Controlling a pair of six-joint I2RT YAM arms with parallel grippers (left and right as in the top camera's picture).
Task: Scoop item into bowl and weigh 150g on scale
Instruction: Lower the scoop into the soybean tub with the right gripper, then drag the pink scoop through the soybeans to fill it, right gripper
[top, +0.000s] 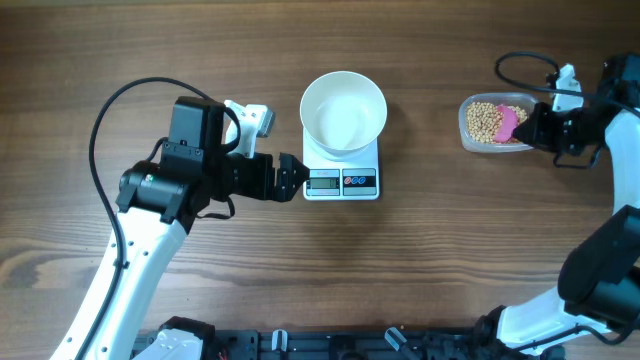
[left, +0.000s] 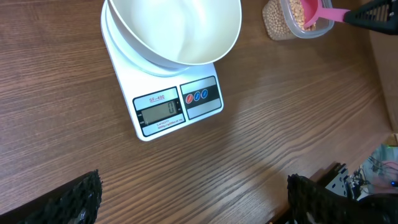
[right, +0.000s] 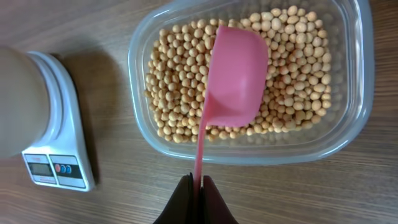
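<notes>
nearest the robot's base, the left end effector (top: 294, 178) hovers well above the wooden desk (top: 420, 270), its jaws spread fully wide and holding nothing. it sits at 9 o'clock of the scale (top: 341, 176), close beside the scale's front corner; they do not touch. in the left wrist view the two dark fingers (left: 78, 199) frame the bottom corners, with bare wood between them.

the scale stands near the middle of the desk. its display and buttons are on the 6 o'clock edge, and the display shows a zero. the white bowl (top: 343, 125) sits upright on the scale's platform, overhanging it toward 12 o'clock, and its inside is bare.

farther out, at 3 o'clock of the bowl and well apart from it, a clear plastic tub (right: 249, 152) rests on the desk with the beans (right: 174, 81) heaped inside. the right end effector (right: 199, 186) is clamped shut on the thin handle of a pink scoop (right: 236, 74). the scoop's cup lies over the beans inside the tub. whether any beans are in the scoop cannot be told.
</notes>
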